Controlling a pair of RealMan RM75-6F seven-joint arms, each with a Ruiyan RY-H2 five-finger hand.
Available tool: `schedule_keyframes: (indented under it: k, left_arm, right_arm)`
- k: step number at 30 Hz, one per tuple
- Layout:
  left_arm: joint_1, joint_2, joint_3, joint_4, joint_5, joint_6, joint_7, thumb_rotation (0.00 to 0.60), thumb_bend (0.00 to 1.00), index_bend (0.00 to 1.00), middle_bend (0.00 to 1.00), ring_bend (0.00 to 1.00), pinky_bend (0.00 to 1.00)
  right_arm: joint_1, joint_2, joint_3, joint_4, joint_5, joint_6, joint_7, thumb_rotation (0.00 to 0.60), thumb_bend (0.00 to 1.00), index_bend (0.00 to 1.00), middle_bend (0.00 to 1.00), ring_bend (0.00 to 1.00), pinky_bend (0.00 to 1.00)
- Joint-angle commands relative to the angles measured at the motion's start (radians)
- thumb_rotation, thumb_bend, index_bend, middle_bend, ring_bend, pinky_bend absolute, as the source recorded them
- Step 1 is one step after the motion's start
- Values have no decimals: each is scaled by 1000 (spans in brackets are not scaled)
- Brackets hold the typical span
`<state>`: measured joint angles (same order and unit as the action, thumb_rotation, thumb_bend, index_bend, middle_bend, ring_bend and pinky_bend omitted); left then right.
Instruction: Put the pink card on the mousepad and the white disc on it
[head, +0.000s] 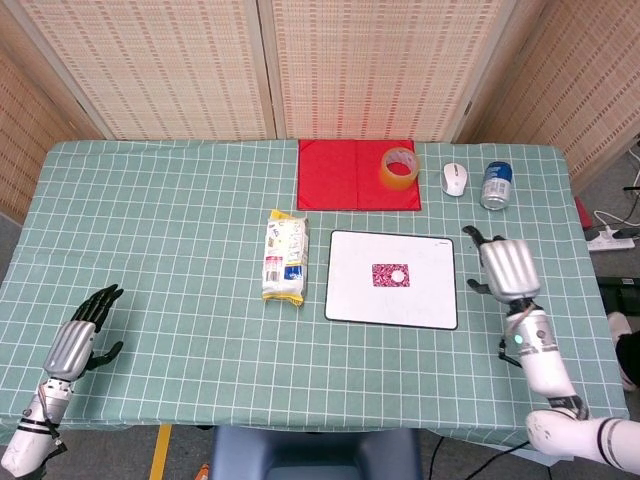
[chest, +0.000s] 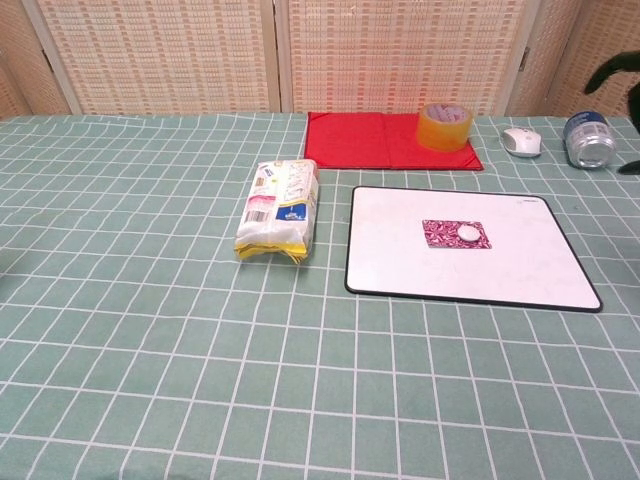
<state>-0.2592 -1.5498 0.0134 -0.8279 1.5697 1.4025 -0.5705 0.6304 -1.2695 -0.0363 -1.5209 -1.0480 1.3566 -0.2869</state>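
Observation:
The pink card (head: 388, 274) (chest: 455, 233) lies flat near the middle of the white mousepad (head: 350, 295) (chest: 400, 260). The small white disc (head: 397, 275) (chest: 468, 233) rests on the card's right part. My right hand (head: 506, 269) hovers over the tablecloth to the right of the mousepad, fingers apart and holding nothing; in the chest view only dark fingertips (chest: 615, 75) show at the right edge. My left hand (head: 78, 337) lies open near the front left corner of the table, far from the mousepad.
A yellow snack packet (head: 285, 256) (chest: 280, 210) lies left of the mousepad. Behind it are a red cloth (head: 345, 175) (chest: 370, 142) with a tape roll (head: 398, 167) (chest: 445, 126), a white mouse (head: 454, 178) (chest: 522, 141) and a can (head: 496, 185) (chest: 588, 140).

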Motion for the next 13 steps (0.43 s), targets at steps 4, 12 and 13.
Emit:
schedule_keyframes:
  k: [4,12,13]
  left_arm:
    - [8,-12,-9,3,-6,19,45,600,278,0,0,0,125]
    - [10,-24,-21,15,-16,25,70,600,278,0,0,0,116]
    - [10,-26,-22,18,-16,26,70,600,278,0,0,0,115]
  right_arm:
    - [-386,-191,-77,781,-164,90,700,544,0,0,0,0,0]
    - [-392,-245,-15,903,-235,103,755,485,0,0,0,0,0]
    - [-393,-248,-9,907,-240,103,761,485,0,0,0,0,0]
